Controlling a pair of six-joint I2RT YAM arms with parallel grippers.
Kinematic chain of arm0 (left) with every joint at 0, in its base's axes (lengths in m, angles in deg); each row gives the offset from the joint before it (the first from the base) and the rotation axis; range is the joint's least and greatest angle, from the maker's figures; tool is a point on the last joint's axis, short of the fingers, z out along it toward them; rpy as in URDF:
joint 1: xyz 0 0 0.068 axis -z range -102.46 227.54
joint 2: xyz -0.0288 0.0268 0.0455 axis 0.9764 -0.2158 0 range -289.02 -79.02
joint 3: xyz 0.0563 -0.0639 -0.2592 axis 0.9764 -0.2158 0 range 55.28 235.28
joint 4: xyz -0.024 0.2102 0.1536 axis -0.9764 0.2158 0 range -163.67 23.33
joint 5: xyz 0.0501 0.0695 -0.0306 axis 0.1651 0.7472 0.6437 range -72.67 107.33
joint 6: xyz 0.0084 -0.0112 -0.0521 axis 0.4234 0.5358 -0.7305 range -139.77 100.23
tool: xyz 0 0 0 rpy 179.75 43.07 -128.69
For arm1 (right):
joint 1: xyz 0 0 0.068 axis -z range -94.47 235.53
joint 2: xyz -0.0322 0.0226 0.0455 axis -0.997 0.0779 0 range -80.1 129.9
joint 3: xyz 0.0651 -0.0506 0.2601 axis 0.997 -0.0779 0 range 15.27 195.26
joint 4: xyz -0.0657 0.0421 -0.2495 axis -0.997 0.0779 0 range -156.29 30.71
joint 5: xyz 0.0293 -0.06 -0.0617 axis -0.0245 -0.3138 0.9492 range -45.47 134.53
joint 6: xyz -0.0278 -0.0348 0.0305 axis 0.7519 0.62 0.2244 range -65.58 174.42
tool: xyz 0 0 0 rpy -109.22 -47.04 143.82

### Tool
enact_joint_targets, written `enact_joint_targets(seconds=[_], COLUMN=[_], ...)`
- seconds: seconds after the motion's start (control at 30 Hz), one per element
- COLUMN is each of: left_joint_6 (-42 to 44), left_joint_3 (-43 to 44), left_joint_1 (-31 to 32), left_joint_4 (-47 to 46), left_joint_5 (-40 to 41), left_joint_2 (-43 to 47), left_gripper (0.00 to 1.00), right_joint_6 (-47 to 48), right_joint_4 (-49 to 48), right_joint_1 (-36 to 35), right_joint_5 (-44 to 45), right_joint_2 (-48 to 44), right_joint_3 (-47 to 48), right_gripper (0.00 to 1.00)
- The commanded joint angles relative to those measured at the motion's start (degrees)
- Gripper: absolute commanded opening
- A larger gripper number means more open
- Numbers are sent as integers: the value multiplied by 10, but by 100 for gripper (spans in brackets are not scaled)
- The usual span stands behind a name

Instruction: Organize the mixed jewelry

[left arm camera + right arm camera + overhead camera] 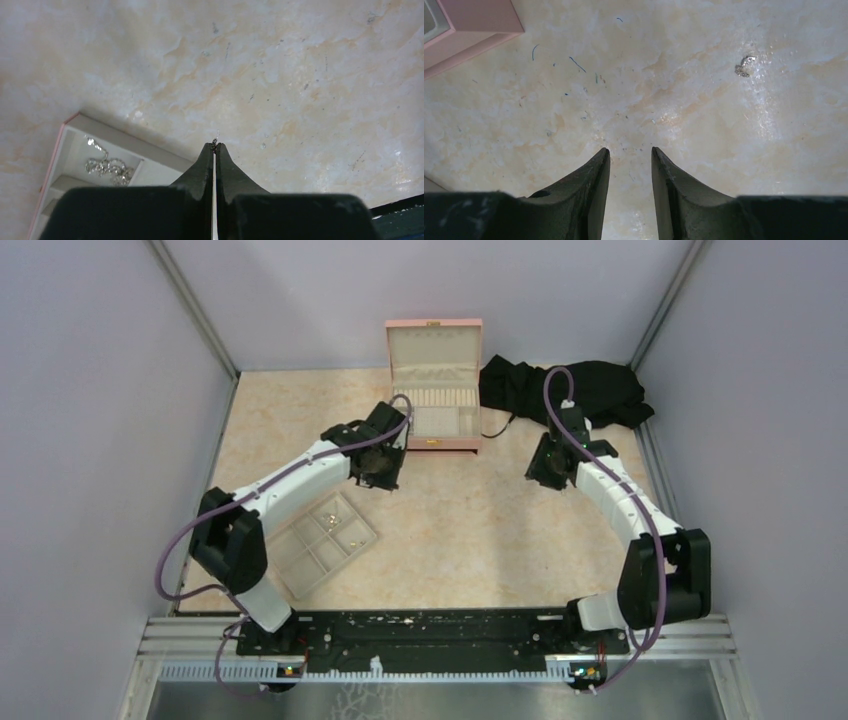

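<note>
top view: gold-coloured jewelry specks lie in the beige six-compartment tray. left wrist: left gripper closed tight, a tiny speck at its tips. right wrist: right gripper part-open, empty; a silvery jewelry piece on the marbled table.

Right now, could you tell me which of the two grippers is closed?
The left gripper: its fingertips are pressed together. The right gripper stands open, with the table visible between its fingers.
</note>
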Motion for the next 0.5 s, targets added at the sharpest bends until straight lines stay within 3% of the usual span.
enact_joint_targets(seconds=[0.0,0.47], left_joint_6=[-54,-222], left_joint_3=[-36,-175], left_joint_1=[-27,-180], left_joint_4=[45,120], left_joint_5=[22,59], left_joint_2=[54,206], left_gripper=[0,0], right_joint_6=[10,12], right_joint_4=[-23,-35], right_joint_1=[1,1], right_joint_5=[-8,-26], right_joint_2=[2,17], right_joint_3=[25,21], right_gripper=[36,36])
